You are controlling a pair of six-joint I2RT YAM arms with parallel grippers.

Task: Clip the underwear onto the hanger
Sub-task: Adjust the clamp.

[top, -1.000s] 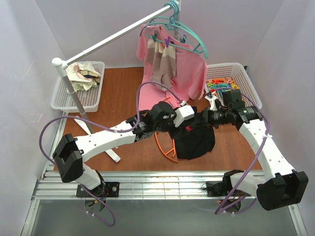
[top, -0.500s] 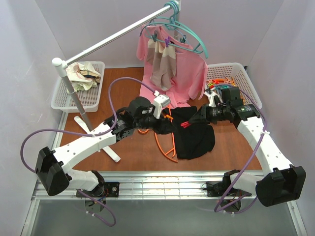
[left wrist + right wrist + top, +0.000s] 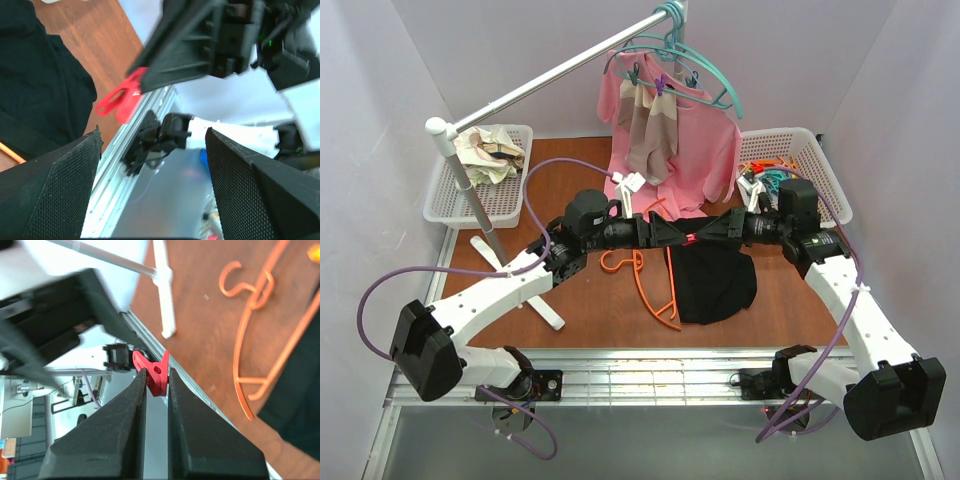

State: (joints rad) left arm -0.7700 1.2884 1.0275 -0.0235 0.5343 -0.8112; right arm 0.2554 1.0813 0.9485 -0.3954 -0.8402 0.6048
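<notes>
The orange hanger (image 3: 655, 290) lies flat on the brown table, and its right side is on top of the black underwear's left edge. My right gripper (image 3: 708, 231) points left above them and is shut on a red clothes peg (image 3: 692, 238). My left gripper (image 3: 672, 232) points right, open and empty, tip to tip with it. In the left wrist view the open gripper (image 3: 155, 170) faces the peg (image 3: 121, 95), with the underwear (image 3: 35, 85) at the left. In the right wrist view the gripper (image 3: 156, 382) pinches the peg (image 3: 156, 371), with the hanger (image 3: 252, 335) and underwear (image 3: 300, 390) below.
A drying rack's pole (image 3: 550, 80) crosses the back, carrying teal hangers (image 3: 710, 75), a pink shirt (image 3: 705, 150) and a beige-striped cloth (image 3: 650, 130). Its white foot (image 3: 535, 295) stands front left. A basket of pegs (image 3: 820, 150) sits right, a basket of cloths (image 3: 445, 205) left.
My left gripper has drawn back left off the underwear, risen and turned to face right. It has swung level with the red peg and now meets it tip to tip.
</notes>
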